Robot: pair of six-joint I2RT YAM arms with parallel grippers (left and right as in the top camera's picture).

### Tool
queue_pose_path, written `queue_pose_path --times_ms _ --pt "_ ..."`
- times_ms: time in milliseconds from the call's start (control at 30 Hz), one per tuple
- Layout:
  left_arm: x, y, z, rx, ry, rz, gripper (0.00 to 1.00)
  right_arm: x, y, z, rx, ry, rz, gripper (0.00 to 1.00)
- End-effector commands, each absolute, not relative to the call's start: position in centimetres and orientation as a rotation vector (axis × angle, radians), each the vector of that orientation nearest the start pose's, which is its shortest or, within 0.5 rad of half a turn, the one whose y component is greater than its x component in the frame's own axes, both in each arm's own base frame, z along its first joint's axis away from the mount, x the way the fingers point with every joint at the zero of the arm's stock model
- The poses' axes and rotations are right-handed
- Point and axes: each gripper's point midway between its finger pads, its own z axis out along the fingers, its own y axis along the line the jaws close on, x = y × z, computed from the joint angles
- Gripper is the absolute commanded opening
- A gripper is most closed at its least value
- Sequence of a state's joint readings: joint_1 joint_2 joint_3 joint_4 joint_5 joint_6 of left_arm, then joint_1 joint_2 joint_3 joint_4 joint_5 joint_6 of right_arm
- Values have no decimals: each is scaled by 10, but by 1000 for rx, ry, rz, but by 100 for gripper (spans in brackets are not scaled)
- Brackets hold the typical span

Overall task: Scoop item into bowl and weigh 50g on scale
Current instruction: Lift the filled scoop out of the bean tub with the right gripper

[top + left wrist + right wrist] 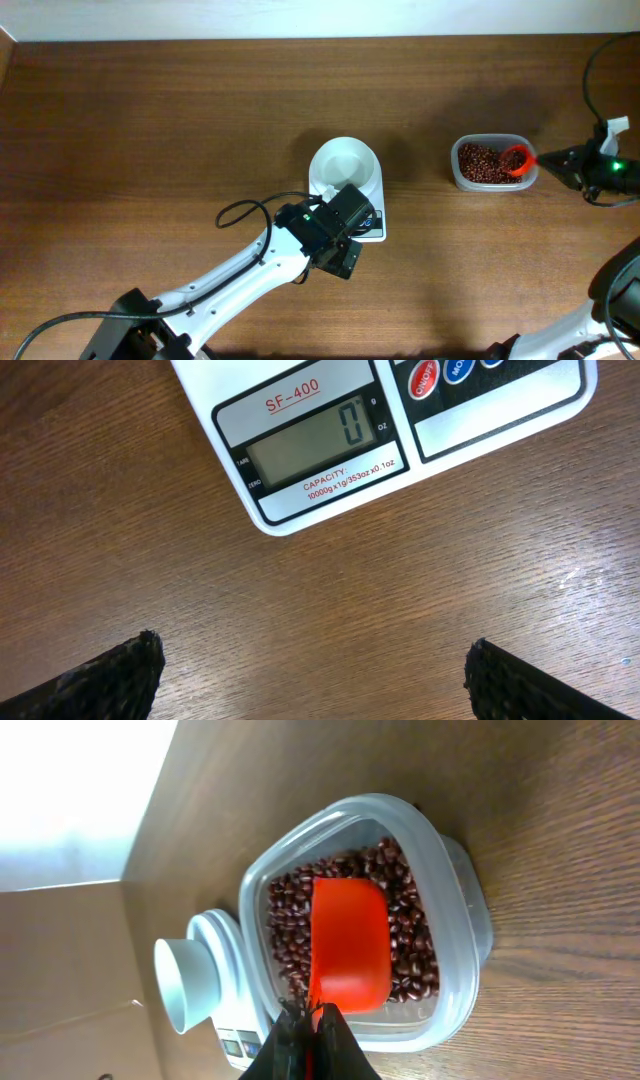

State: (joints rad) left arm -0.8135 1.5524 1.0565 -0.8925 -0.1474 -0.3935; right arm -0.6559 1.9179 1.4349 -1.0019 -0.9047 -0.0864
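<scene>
The right gripper (310,1038) is pinching the handle of an orange scoop (350,945), with its fingers closed narrowly on it. Just ahead of these fingertips the scoop is lying over the beans (290,910), which are filling the clear plastic tub (455,880). No beans are showing on the orange face that is turned to the camera.

The beans are looking tiny, hard and loose, so I am judging that they will be rolling and spilling easily, and only the scoop can be carrying them. The scoop is seeming light and stiff, and the handle is the proper place for holding it.

Beyond the tub from these fingers, the white bowl (345,165) is standing on the scale (500,420) and is looking empty. The left gripper (315,680) is hovering with its fingers wide apart and holding nothing. The display (315,445) is sitting just ahead of its fingertips and showing 0.

On the way to the bowl, the tub wall is standing first in the path. The left arm (230,280) is sitting close to the scale, with a black cable (240,212) beside it, and any bump there could be disturbing the reading.
</scene>
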Motion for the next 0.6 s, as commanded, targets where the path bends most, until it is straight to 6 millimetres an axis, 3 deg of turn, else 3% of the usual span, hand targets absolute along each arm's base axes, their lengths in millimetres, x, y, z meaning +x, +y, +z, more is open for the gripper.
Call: queue_pose_path --times_ms 0,233,567 --pt "226 -201 70 585 2853 47 99 378 -113 133 608 2347 1208 4" --pt "226 -201 70 585 2853 47 99 378 -111 134 605 2343 1222 4" --pt "226 -201 70 585 2853 47 99 380 -99 154 522 2233 1347 4"
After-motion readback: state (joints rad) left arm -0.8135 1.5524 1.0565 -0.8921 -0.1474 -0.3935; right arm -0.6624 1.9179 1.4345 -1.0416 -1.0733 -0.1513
